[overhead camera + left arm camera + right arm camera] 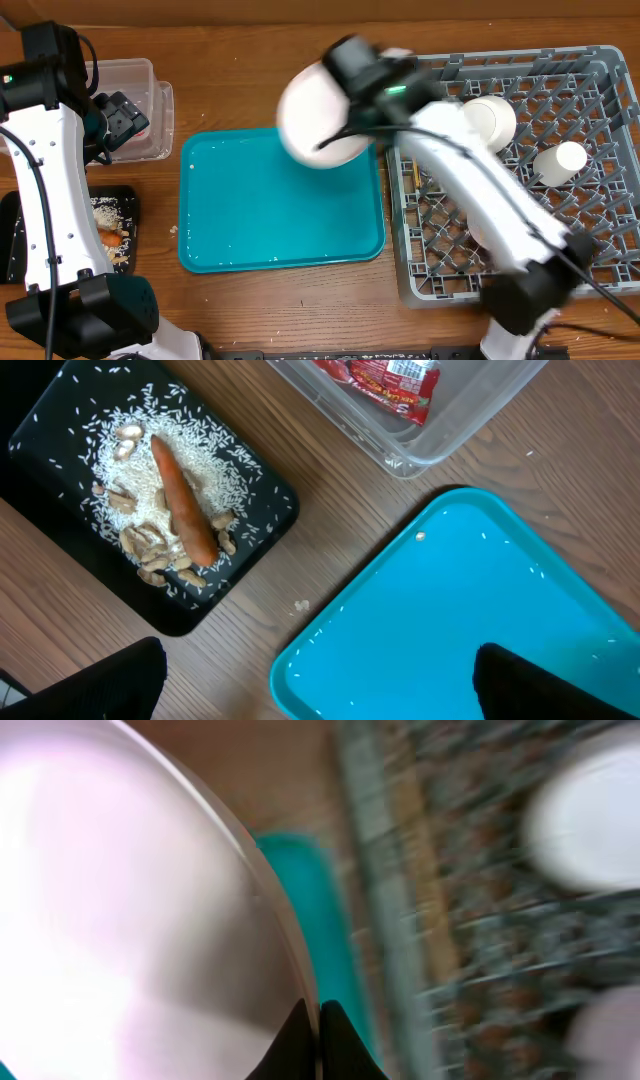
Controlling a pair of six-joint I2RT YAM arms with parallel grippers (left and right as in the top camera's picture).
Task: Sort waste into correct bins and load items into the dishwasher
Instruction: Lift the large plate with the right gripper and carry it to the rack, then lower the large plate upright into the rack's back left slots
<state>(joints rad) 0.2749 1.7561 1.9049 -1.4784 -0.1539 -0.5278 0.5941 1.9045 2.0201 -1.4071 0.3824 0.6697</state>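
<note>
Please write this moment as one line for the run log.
right gripper: shut on white round plate, over corner of teal plastic tray, beside grey plastic dish rack | left gripper: open, empty

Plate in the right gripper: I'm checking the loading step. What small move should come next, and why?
Probably shift the plate right, over the dish rack, before lowering. The right gripper is shut on its rim, and it hangs above the teal tray's corner nearest the rack, not yet over the pegs.
</note>
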